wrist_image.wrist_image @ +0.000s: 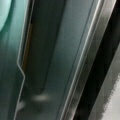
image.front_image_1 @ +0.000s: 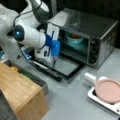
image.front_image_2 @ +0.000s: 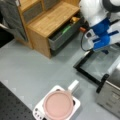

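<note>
A toaster oven point(image.front_image_1: 100, 35) stands at the far edge of the grey tabletop point(image.front_image_1: 72, 100), its glass door point(image.front_image_1: 62, 66) folded down flat onto the surface and its cavity open. Inside, on the rack, sits a teal bowl point(image.front_image_1: 73, 38) with something orange in it. The robot's gripper point(image.front_image_1: 54, 56), its fingers point(image.front_image_1: 55, 48) blue, hangs just above the lowered door in front of the oven mouth; in a front view the same gripper point(image.front_image_2: 101, 48) shows over the door's point(image.front_image_2: 100, 65) near frame. Whether the jaws are wide or narrow cannot be told, and nothing can be seen held between them. The wrist view shows the oven's metal frame and inside close up, with the teal bowl's edge at top left. Toward the tabletop's near right corner rests a white hot plate point(image.front_image_1: 100, 97) carrying a pink pan point(image.front_image_1: 108, 90), well apart from the oven door. A wooden cabinet point(image.front_image_2: 47, 22) with an open drawer point(image.front_image_2: 63, 35) stands at the tabletop's left side
</note>
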Available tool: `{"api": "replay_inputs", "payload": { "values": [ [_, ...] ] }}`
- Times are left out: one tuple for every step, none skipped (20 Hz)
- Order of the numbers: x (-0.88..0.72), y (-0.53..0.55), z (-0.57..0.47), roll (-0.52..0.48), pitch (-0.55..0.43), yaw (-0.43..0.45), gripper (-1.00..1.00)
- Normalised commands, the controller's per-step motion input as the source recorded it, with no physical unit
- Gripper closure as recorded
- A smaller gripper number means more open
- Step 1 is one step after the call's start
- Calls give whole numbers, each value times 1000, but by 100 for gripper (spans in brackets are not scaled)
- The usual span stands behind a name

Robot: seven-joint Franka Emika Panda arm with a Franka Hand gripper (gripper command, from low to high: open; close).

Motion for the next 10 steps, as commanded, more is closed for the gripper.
{"api": "replay_inputs", "payload": {
  "values": [
    [92,-64,-38,47,-135,362,-100],
    [97,-87,6,21,-118,375,-100],
    [102,-107,51,-5,-95,396,-100],
    [110,-118,87,-34,-79,410,-100],
    [121,-115,104,-74,-93,433,-100],
    [137,-102,108,-69,-102,432,-100],
    [151,-93,106,-64,-96,415,-100],
    [162,-75,105,-10,-95,406,-100],
    [171,-63,105,2,-83,395,-100],
    [173,-57,98,7,-71,378,-100]
  ]
}}
